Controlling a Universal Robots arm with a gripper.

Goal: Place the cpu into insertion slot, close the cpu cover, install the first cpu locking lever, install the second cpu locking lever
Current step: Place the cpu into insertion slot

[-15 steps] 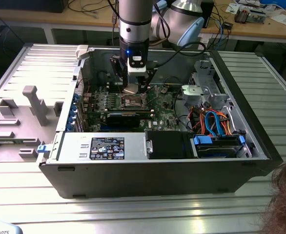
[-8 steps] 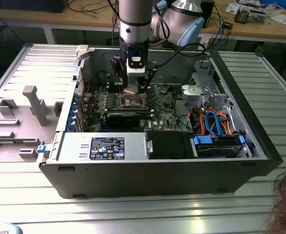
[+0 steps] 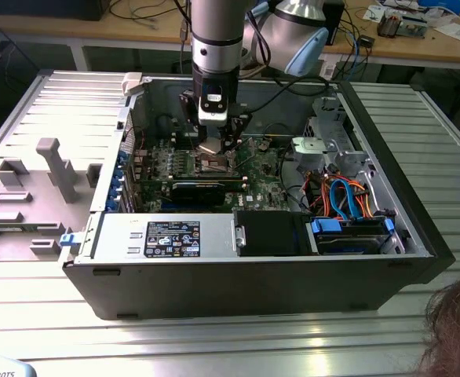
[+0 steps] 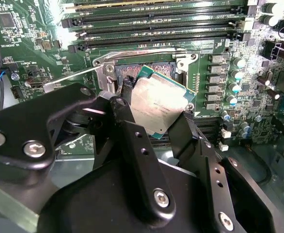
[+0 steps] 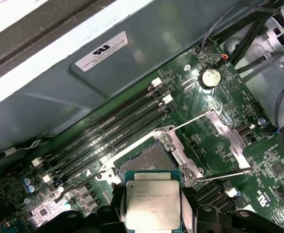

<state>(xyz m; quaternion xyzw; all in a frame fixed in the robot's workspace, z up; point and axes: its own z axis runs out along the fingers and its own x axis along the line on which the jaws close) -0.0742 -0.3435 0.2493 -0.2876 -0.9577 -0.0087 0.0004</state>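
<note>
"What does the robot arm [image 3: 217,31] look like?"

"It is a fat round tube, shiny silver-grey, with a dark ring round it. The joint has a light blue cap [image 3: 308,49]. A thin black cable [image 3: 259,35] curls beside it."

"And lower down?"

"There is a small white block [image 3: 214,106] with a dark patch on it. Under that, the gripper [image 4: 154,110] is all black. Its fingers [image 4: 139,150] are long flat bars with little holes in them."

"Any screws?"

"Yes, round silver screws [image 4: 34,149], bright against the black metal."
</note>
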